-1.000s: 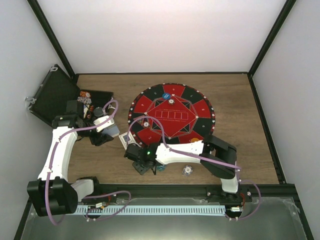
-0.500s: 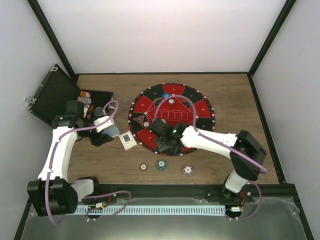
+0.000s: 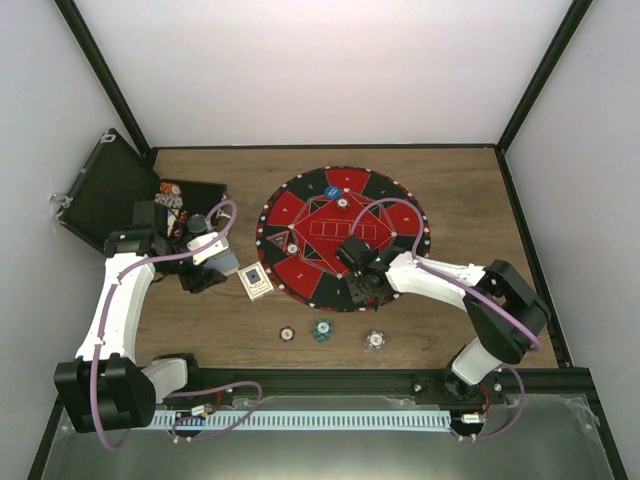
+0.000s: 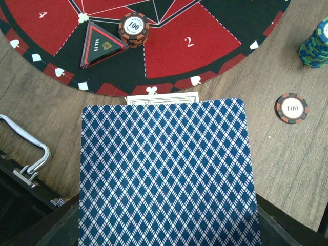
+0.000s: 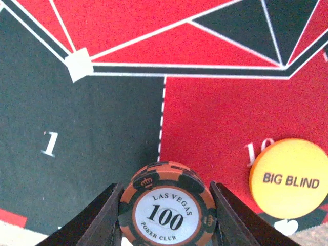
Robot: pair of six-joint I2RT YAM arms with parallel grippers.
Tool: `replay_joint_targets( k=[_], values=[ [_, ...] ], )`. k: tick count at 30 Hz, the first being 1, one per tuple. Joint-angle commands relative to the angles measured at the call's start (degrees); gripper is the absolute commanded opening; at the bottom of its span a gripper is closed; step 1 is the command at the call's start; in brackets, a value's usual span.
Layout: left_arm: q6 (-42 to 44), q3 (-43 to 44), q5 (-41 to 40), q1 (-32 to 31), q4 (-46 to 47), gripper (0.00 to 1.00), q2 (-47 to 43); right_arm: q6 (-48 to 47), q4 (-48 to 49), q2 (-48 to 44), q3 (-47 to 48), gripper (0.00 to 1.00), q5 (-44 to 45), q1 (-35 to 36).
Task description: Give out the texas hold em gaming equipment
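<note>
Chip arrives at seat 1
Your right gripper [image 3: 365, 285] came over the mat [image 3: 340, 190] gripping a 100 chip [image 5: 166, 211], ready to place; left gripper [image 3: 213, 258] grips cards [image 4: 164, 174].

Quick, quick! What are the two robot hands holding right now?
Left gripper: closed on a deck of blue-backed playing cards.
Right gripper: closed on an orange-and-black 100 chip.
</note>
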Motion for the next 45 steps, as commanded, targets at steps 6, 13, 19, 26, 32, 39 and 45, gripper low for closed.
replay_joint_targets(
  k=[6, 13, 19, 26, 32, 39, 45],
  values=[
    [1.7, 1.7, 2.0, 0.3, -0.4, 0.12, -0.6, -1.8, 5.5, 2.1, 0.1, 0.28, 1.0, -3.5],
    [2.1, 1.8, 2.2, 0.3, -0.5, 0.12, -0.4, -2.2, 7.1, 4.9, 0.3, 0.28, 2.2, -4.4],
    [2.2, 1.6, 2.1, 0.3, -0.5, 0.12, -0.4, -1.7, 5.4, 6.1, 1.8, 0.63, 3.0, -4.4],
    [2.5, 1.4, 2.1, 0.3, -0.4, 0.12, -0.4, -0.3, -1.2, 0.9, 7.7, 0.75, 5.5, -1.4],
    [2.4, 1.6, 2.4, 0.3, -0.5, 0.12, -0.3, 4.1, -6.2, -1.9, 11.2, 0.75, 4.1, 9.7],
    [2.4, 1.5, 2.0, 0.3, -0.5, 0.12, -0.5, 8.8, -5.3, -1.3, 11.3, 0.78, -1.5, 20.5],
    [2.1, 1.7, 1.9, 0.3, -0.5, 0.12, -0.4, 9.8, -4.2, 1.9, 10.2, 0.79, -2.9, 23.6]
  ],
)
